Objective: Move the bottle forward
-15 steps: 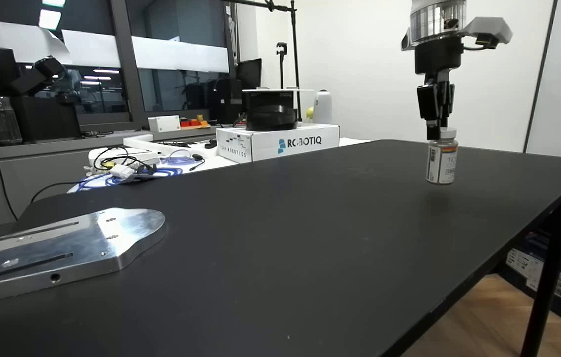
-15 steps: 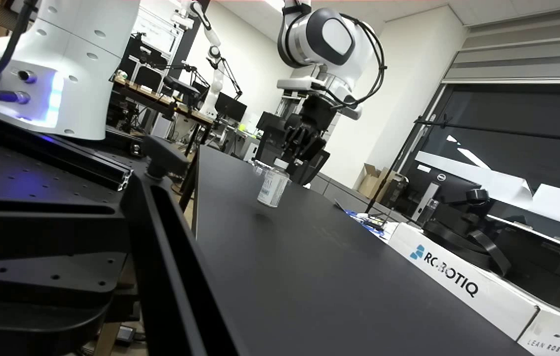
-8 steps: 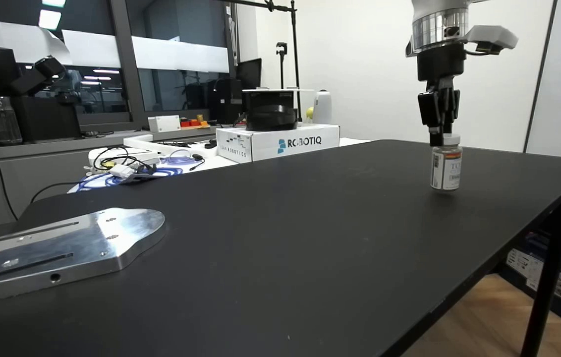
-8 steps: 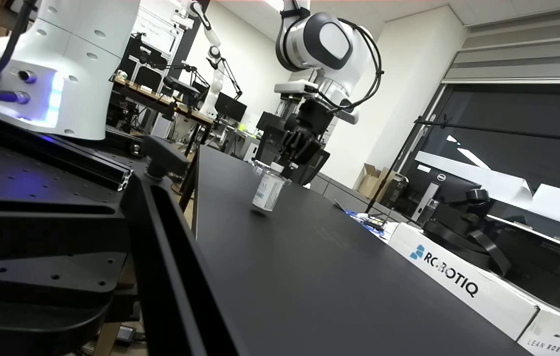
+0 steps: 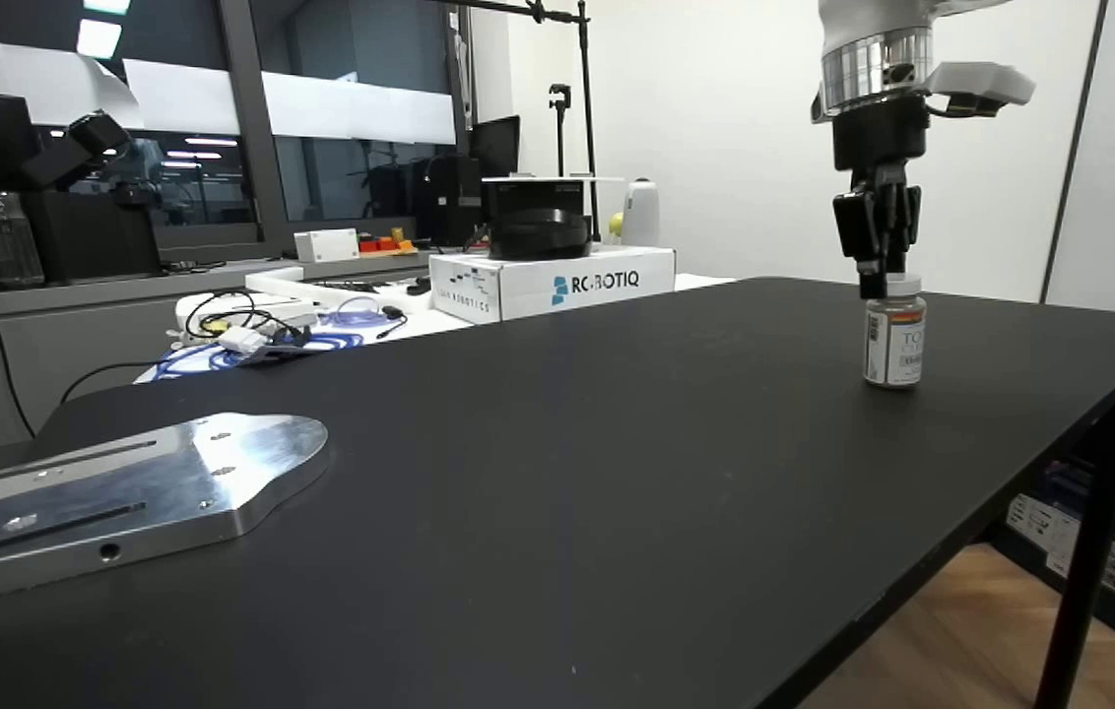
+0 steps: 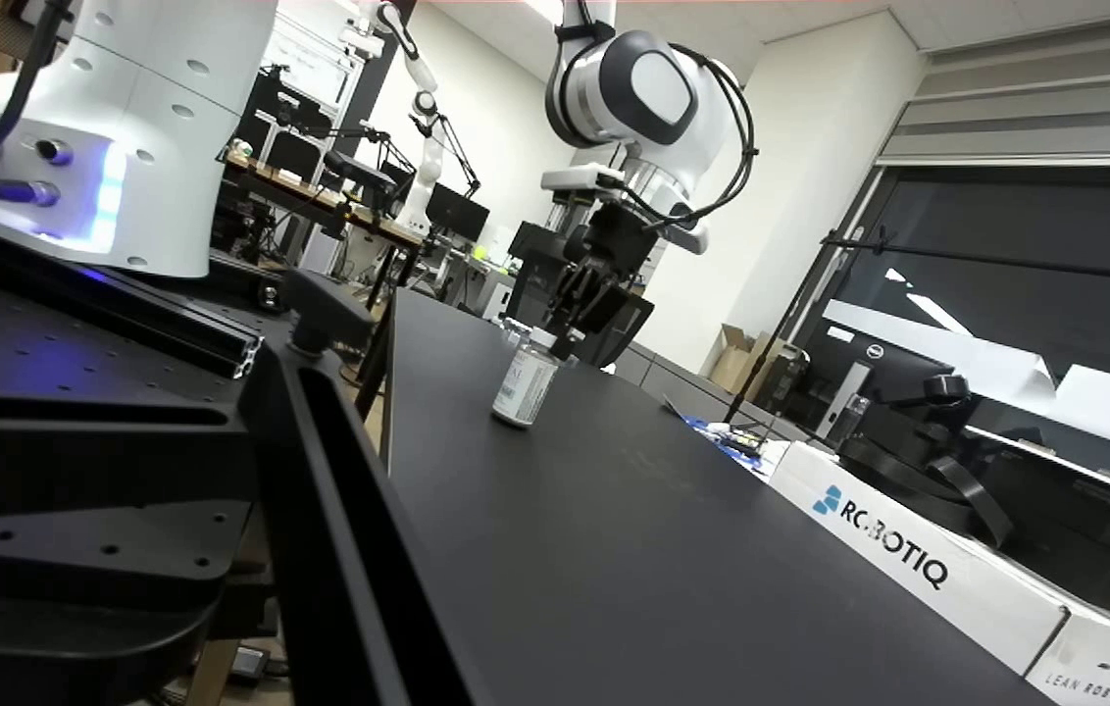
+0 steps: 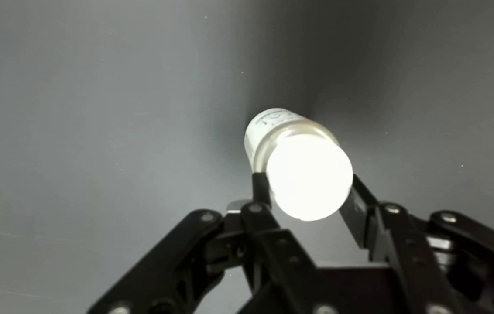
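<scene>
The bottle [image 5: 895, 345] is small, with a whitish-grey body, a reddish label band and a white cap. It stands near the far right of the black table in an exterior view, and shows also in an exterior view [image 6: 524, 386], slightly tilted with that camera. Its base is at or just above the table; I see no clear gap. My gripper [image 5: 886, 282] comes down from above and is shut on the cap. In the wrist view the gripper [image 7: 309, 185] has a finger against each side of the bright cap, with the bottle's body [image 7: 271, 126] below it.
The black table [image 5: 538, 473] has a right edge not far from the bottle. A metal plate [image 5: 124, 483] lies at the table's near left. A white Robotiq box [image 5: 577, 284] stands beyond the table, also visible in an exterior view [image 6: 908, 549]. The robot base [image 6: 124, 127] stands beside the table.
My gripper has lowered the bottle to the table or close to it. In the exterior views it moved slightly right in one and slightly left in another. The grip is unchanged.
</scene>
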Controlling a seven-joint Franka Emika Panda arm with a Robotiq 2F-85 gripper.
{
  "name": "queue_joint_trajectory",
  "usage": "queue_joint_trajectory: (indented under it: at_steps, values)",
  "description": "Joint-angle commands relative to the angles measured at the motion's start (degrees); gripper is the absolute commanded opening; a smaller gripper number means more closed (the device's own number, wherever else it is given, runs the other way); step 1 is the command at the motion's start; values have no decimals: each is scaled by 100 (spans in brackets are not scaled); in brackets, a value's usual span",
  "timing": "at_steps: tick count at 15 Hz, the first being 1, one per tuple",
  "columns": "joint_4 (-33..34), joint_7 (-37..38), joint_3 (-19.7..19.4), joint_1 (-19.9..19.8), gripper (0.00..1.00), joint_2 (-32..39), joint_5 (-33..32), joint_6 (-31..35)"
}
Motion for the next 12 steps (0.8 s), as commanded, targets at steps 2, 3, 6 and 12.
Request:
queue_joint_trajectory:
  at_steps: [2,3,6,12]
  values:
    - [80,78,32,-9,82,-237,108,-312]
    - [157,49,49,-5,88,-338,189,-497]
    - [432,-22,89,10,100,-636,459,-1081]
    - [728,-55,127,23,100,-840,566,-1710]
